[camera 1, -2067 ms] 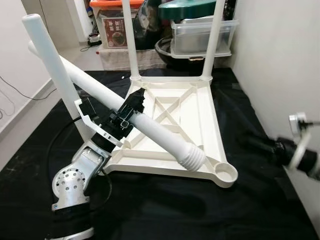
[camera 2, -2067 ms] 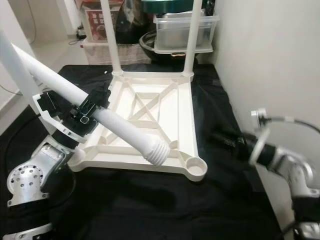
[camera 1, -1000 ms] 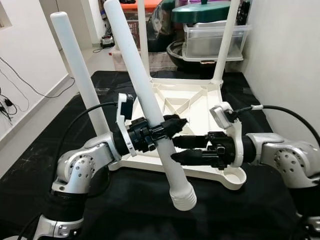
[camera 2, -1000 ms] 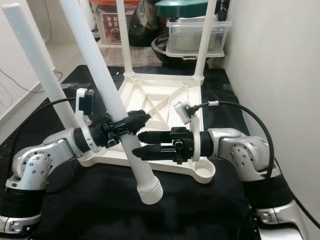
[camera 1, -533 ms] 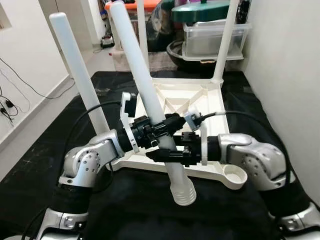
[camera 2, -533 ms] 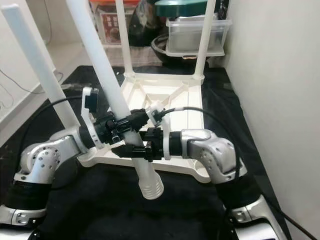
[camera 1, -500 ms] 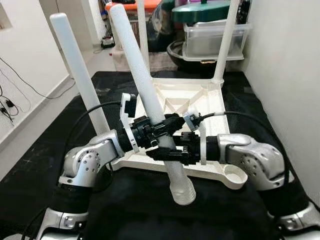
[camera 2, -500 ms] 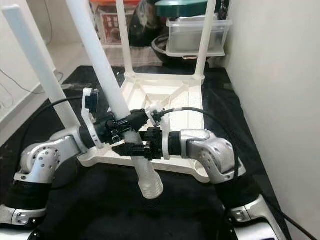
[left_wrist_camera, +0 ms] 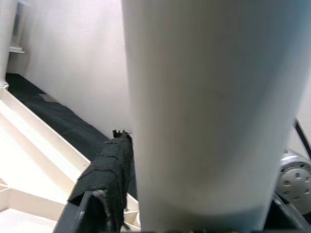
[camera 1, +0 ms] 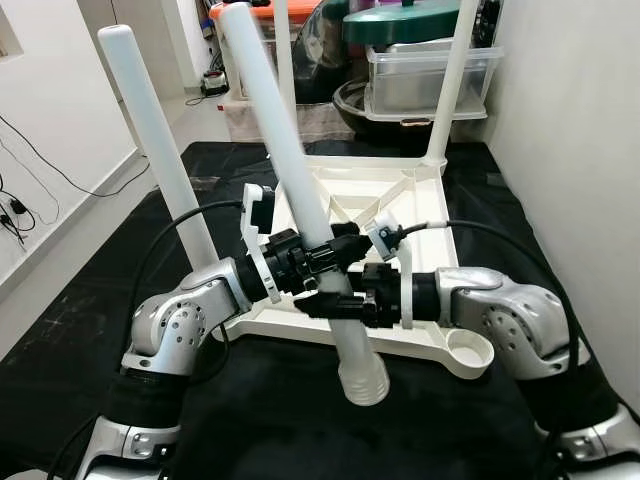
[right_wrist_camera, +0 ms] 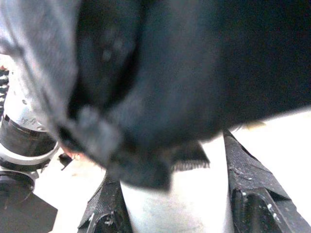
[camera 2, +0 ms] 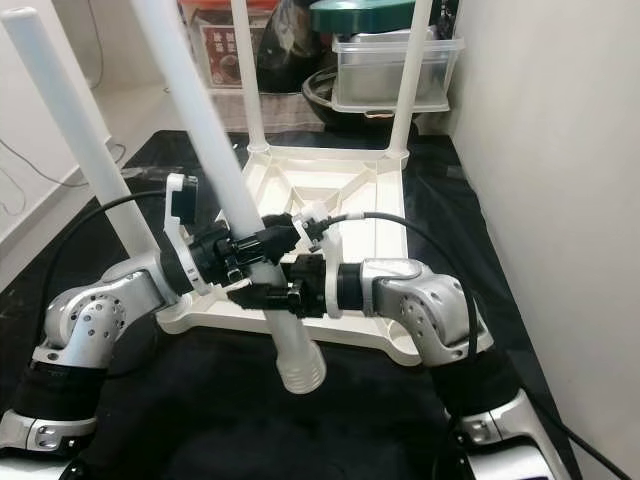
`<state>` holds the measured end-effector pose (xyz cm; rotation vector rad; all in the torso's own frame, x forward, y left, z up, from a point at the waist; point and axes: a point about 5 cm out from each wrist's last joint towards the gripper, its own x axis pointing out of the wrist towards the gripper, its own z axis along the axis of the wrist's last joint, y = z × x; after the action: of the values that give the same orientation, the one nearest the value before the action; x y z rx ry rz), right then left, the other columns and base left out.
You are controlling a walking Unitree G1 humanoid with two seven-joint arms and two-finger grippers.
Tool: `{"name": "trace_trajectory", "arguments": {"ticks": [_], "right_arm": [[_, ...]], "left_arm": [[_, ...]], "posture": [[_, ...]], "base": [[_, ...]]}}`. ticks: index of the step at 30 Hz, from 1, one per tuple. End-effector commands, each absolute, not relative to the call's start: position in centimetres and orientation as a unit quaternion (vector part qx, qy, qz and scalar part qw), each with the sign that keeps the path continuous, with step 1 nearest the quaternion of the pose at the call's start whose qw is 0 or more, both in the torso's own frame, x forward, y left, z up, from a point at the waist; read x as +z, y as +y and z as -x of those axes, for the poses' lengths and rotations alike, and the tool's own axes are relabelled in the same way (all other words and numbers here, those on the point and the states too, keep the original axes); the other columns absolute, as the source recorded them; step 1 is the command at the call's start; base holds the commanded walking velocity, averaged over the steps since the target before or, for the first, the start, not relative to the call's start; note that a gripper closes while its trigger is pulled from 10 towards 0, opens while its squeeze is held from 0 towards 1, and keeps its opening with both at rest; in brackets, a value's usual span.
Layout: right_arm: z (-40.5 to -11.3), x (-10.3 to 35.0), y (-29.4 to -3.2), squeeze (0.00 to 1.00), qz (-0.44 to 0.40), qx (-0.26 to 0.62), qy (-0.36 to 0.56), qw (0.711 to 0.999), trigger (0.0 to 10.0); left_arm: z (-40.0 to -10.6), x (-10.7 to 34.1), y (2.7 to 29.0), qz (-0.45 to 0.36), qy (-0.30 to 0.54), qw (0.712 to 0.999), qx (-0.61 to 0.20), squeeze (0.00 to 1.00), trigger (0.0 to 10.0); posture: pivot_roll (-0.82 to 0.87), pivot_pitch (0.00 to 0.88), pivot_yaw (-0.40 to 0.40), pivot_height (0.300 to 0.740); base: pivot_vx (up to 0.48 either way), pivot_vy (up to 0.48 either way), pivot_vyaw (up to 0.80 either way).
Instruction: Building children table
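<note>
Left eye view: both grippers are clamping one loose table leg [camera 1: 300, 190] above the upturned tabletop [camera 1: 400, 215].
Left gripper [camera 1: 335, 252] and right gripper [camera 1: 330, 305] are pinching it mid-shaft from opposite sides, tilting its threaded end [camera 1: 362, 380] near, likely steadying it for the empty near-right socket [camera 1: 467, 349].

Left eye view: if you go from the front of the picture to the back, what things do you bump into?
Threaded end of the held white leg → both grippers on that leg, left gripper, right gripper → upside-down white tabletop → clear storage box with the green lid.
</note>
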<state>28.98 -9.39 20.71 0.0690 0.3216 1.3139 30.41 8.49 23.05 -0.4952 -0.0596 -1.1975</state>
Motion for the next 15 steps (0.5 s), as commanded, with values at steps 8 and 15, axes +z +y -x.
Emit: {"name": "trace_trajectory", "arguments": {"ticks": [8,15], "right_arm": [[-29.7,20.9,-10.2,0.00,-0.028,0.599,0.146,0.786,0.0],[-31.8,22.6,-13.2,0.00,-0.050,0.533,0.115,0.837,0.0]], "left_arm": [[-29.1,24.4,9.7,0.172,-0.057,0.804,-0.567,1.00,10.0],[-25.8,24.1,11.6,0.132,-0.051,0.799,-0.585,0.00,10.0]], "posture": [[-0.09,0.000,0.010,0.740],[-0.09,0.000,0.012,0.740]], "base": [[0.000,0.000,0.00],[0.000,0.000,0.00]]}}
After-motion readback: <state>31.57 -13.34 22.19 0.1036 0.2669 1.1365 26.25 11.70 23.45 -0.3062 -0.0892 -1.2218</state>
